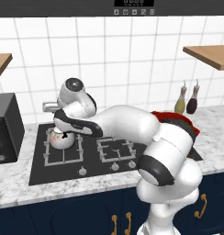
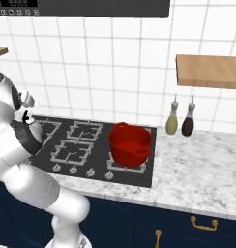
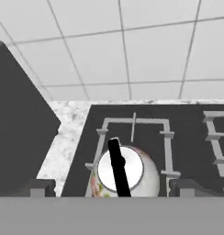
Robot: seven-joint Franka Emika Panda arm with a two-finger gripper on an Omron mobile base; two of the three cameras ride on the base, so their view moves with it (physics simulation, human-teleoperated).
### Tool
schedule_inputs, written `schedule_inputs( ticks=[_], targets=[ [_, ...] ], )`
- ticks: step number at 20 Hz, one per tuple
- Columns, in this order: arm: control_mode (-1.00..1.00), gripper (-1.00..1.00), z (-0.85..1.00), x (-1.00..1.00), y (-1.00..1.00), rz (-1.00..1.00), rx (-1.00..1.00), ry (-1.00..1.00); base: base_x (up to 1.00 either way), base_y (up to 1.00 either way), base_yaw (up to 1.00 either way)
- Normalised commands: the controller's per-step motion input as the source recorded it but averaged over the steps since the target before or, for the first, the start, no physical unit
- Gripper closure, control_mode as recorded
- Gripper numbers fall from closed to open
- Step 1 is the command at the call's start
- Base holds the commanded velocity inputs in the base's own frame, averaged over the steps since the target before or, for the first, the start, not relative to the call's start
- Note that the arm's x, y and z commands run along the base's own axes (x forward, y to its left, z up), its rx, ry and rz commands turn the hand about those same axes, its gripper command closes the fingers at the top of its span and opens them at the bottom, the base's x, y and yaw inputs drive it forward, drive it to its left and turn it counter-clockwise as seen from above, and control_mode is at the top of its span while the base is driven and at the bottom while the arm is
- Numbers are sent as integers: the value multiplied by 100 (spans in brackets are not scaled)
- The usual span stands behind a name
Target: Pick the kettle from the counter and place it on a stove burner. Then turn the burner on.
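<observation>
Kettle [image 3: 125, 172] sits on the grate of the stove burner [image 3: 134, 131] with your gripper [image 3: 111, 188] fingers spread clear either side of its handle, so lift straight up before hunting the knob.

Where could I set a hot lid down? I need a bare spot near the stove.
Free: the counter right of the red pot, in front of the two bottles. The middle burners are also bare. Crowded: the left burner, taken by the kettle and the arm above it.
</observation>
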Motion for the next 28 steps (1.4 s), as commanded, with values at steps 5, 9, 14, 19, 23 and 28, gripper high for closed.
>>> schedule_inputs(
  ticks=[5, 9, 14, 19, 23, 28],
  targets=[
    [-100, -100, -24, -100, -28, -16, -3, 52, 0, 0, 0],
    [-100, -100, -100, -88, -55, -13, -35, 53, 0, 0, 0],
    [-100, -100, -89, -7, -2, -1, -22, 16, 0, 0, 0],
    [-100, -100, -99, 1, 0, 0, -6, 14, 0, 0, 0],
    [-100, -100, -43, 2, 0, 0, 7, 0, 0, 0, 0],
    [-100, -100, -54, 6, 0, 0, 0, 0, 0, 0, 0]
  ],
)
